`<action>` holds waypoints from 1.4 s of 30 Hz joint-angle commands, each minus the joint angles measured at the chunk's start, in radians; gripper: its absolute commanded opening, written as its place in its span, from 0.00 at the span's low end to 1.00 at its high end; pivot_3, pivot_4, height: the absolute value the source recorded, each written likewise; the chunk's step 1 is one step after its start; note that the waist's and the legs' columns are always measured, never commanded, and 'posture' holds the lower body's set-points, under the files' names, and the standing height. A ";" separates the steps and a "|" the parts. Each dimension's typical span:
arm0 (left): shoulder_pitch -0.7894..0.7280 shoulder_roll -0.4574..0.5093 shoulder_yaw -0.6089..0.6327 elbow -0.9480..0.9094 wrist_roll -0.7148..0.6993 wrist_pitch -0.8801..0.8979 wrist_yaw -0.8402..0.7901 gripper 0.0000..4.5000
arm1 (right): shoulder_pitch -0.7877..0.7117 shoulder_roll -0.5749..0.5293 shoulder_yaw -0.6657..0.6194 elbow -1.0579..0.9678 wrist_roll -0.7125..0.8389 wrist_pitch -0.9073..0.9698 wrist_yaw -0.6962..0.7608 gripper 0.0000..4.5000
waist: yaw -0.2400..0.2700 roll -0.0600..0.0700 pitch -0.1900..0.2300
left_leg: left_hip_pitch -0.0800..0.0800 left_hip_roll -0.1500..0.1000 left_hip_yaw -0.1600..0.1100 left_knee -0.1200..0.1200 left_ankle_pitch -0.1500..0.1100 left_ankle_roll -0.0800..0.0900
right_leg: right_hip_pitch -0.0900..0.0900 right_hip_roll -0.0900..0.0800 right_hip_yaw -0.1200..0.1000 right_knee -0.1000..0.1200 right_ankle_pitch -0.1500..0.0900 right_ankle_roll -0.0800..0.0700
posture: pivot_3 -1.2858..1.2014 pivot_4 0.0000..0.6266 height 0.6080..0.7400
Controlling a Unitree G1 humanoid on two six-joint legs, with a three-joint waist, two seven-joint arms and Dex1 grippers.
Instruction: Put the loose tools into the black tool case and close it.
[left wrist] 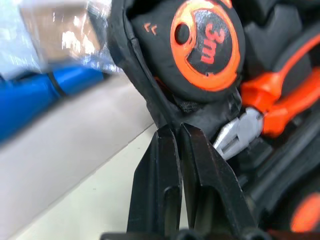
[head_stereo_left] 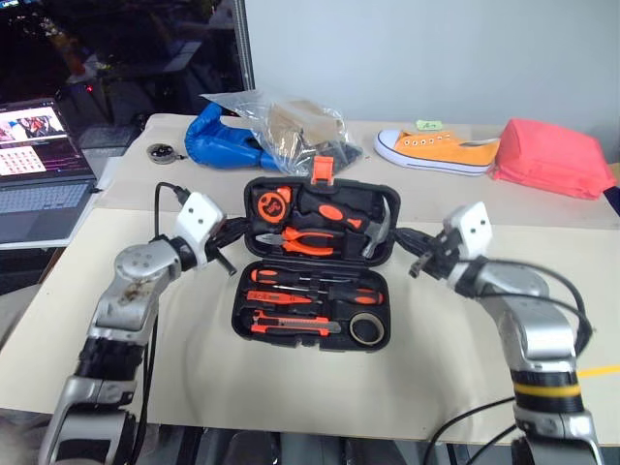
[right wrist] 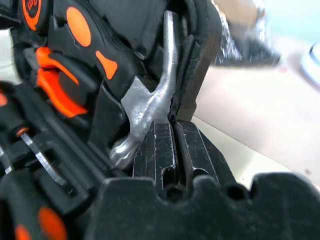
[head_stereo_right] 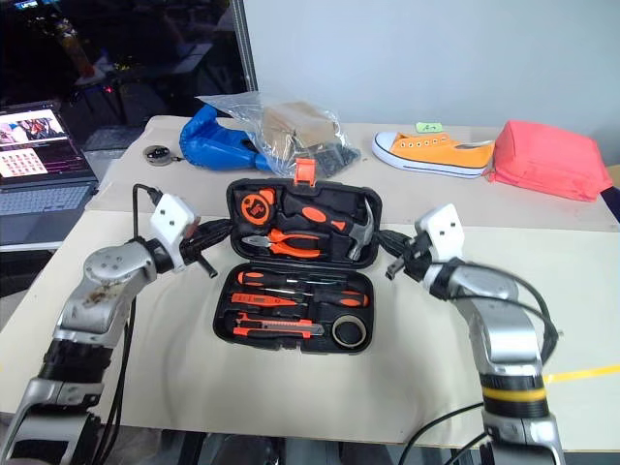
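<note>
I see the black tool case (head_stereo_left: pixel 315 263) lying open on the counter (head_stereo_left: pixel 455 329) between my two sets of fingers, with the two long screwdrivers (head_stereo_left: pixel 308 282), the utility knife (head_stereo_left: pixel 291 325) and the tape ring (head_stereo_left: pixel 365 329) seated in its near half, and the pliers (head_stereo_left: pixel 308 241), hammer (head_stereo_left: pixel 373 231) and tape measure (head_stereo_left: pixel 272 204) in the far half. My left fingers (left wrist: pixel 172 165) are closed on the case's left rim below the tape measure. My right fingers (right wrist: pixel 175 152) are likewise closed on the case's right rim beside the hammer head.
</note>
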 commanded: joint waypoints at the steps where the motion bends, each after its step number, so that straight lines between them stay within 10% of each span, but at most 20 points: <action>1: 0.091 0.064 0.006 -0.059 0.030 -0.067 -0.060 0.00 | 0.101 -0.079 -0.034 -0.160 -0.012 -0.113 0.058 0.00 | 0.000 0.000 0.000 | 0.007 0.000 0.000 0.000 0.000 0.000 | 0.006 0.000 0.000 0.000 0.000 0.000 | 0.52 0.24 1.00; 7: 0.241 0.179 0.139 -0.115 -0.101 0.071 -0.157 0.00 | 0.303 -0.242 -0.119 -0.156 -0.137 -0.313 0.110 0.00 | -0.004 0.000 0.000 | 0.020 0.001 0.002 0.000 0.000 0.001 | 0.020 0.000 0.000 -0.002 -0.002 0.001 | 0.52 0.24 1.00; 13: 0.414 0.318 0.336 -0.204 -0.328 0.189 -0.373 0.45 | 0.544 -0.399 -0.304 -0.219 0.023 -0.157 0.303 0.38 | -0.007 -0.004 0.002 | 0.022 0.003 0.003 -0.004 0.000 0.001 | 0.020 0.000 -0.001 -0.003 -0.003 -0.002 | 0.52 0.24 1.00; 21: 0.580 0.406 0.547 -0.464 -0.567 0.395 -0.508 1.00 | 0.633 -0.447 -0.356 -0.394 0.348 0.093 0.427 0.27 | -0.004 -0.006 0.002 | 0.023 0.005 0.002 -0.004 0.000 0.001 | 0.025 -0.004 -0.004 -0.009 -0.007 0.002 | 0.52 0.24 1.00; 24: 0.609 0.424 0.582 -0.569 -0.667 0.486 -0.519 1.00 | 0.592 -0.467 -0.200 -0.455 0.311 0.099 0.424 0.03 | -0.004 -0.006 0.002 | 0.024 0.005 0.002 -0.004 0.000 0.001 | 0.025 -0.004 -0.003 -0.009 -0.007 0.003 | 0.52 0.24 1.00; 31: 0.637 0.404 0.539 -0.713 -0.684 0.492 -0.491 1.00 | 0.421 -0.438 0.166 -0.420 0.077 0.087 0.323 0.01 | 0.001 -0.006 0.001 | 0.024 0.005 0.002 -0.005 0.000 0.001 | 0.023 -0.002 -0.004 -0.009 -0.008 0.001 | 0.52 0.24 1.00; 42: 0.619 0.359 0.478 -0.785 -0.687 0.516 -0.334 1.00 | 0.139 -0.085 0.164 -0.243 0.039 0.328 -0.107 0.01 | -0.017 -0.010 0.002 | 0.025 0.005 0.001 -0.004 0.000 0.001 | 0.024 -0.001 -0.002 -0.009 -0.005 0.000 | 0.52 0.24 1.00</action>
